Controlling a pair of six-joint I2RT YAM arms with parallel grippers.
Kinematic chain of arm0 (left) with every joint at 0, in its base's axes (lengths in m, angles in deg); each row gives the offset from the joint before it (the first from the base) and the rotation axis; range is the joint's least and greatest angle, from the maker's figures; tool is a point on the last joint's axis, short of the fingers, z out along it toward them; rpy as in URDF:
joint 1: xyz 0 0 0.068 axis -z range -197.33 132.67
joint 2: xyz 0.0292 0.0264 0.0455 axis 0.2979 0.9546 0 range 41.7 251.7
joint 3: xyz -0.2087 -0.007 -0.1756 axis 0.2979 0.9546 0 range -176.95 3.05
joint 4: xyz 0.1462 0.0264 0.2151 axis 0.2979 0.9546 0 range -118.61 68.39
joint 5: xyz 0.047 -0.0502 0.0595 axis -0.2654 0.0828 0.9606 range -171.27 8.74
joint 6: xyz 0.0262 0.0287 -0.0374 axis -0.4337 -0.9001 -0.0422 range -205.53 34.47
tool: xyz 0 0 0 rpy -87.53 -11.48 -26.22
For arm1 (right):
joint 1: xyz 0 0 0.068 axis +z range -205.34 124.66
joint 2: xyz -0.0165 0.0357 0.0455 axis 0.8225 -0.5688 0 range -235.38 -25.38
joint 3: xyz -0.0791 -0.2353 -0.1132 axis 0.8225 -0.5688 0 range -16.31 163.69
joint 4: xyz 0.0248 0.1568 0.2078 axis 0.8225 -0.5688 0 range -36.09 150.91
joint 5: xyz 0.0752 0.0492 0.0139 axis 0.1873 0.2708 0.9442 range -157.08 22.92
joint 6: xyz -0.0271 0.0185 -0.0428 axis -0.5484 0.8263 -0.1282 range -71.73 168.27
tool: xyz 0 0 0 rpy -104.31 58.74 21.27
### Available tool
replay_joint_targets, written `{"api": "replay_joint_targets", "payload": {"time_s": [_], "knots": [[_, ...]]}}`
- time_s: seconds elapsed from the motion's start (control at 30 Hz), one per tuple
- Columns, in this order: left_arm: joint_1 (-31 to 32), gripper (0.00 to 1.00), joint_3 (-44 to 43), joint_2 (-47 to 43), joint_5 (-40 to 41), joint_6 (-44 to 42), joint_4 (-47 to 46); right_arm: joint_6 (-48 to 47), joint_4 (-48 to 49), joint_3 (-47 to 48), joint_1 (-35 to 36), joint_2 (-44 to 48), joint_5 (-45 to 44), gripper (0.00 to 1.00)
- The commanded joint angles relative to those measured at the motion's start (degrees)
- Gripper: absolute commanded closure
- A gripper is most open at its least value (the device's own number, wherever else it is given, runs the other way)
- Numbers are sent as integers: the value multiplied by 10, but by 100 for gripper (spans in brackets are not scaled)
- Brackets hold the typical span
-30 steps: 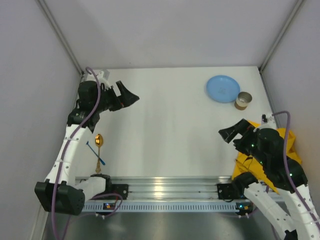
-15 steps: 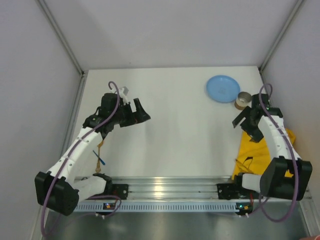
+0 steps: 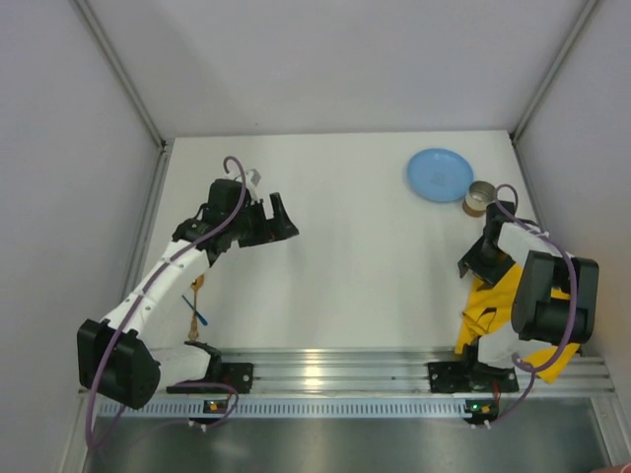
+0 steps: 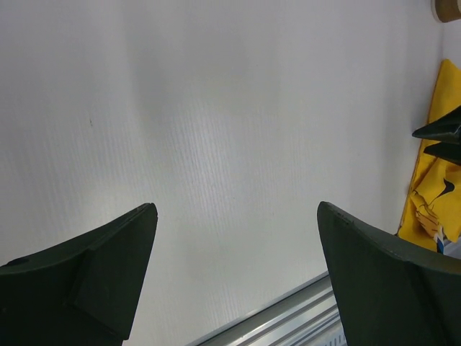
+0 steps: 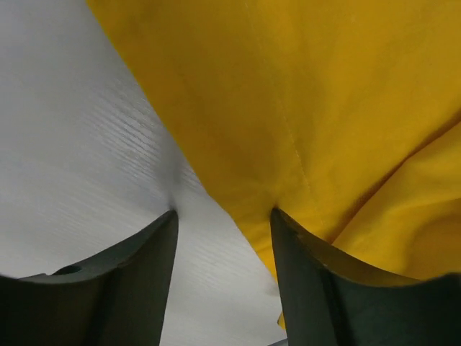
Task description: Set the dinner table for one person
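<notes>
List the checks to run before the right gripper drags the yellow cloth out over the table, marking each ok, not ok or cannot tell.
1. Right gripper astride the cloth edge: ok.
2. Right gripper shut on cloth: not ok, jaws stand apart.
3. Left gripper open and empty: ok.
4. Table centre bare for the cloth: ok.
5. Cup apart from the right arm: cannot tell, they look very close.
</notes>
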Motion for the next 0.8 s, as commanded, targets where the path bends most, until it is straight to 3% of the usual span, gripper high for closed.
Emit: {"api": "replay_joint_targets", "payload": {"time_s": [0.0, 0.03, 0.07, 0.17, 0.37, 0.47, 0.6, 0.77], "knots": [[2, 2, -28, -22, 15, -18, 8, -6, 59, -21, -25, -26, -22, 48], [2, 2, -25, -28, 17, -17, 11, -7, 69, -25, -28, -30, -22, 53], [2, 2, -22, -31, 17, -12, 12, -8, 74, -36, -31, -36, -21, 69], [2, 3, -12, -39, 14, -6, 14, -15, 95, -56, -36, -40, -10, 100], [3, 3, -5, -49, 35, 9, 17, -13, 111, -62, -4, -15, 66, 100], [4, 3, -11, -50, 49, 13, 15, 11, 82, -15, 94, 13, 92, 100], [5, 3, -26, -47, 64, 15, 19, 118, 52, 60, 284, 45, 140, 100], [11, 3, -42, -50, 85, 16, 33, 265, 38, 160, 426, 53, 145, 100]]}}
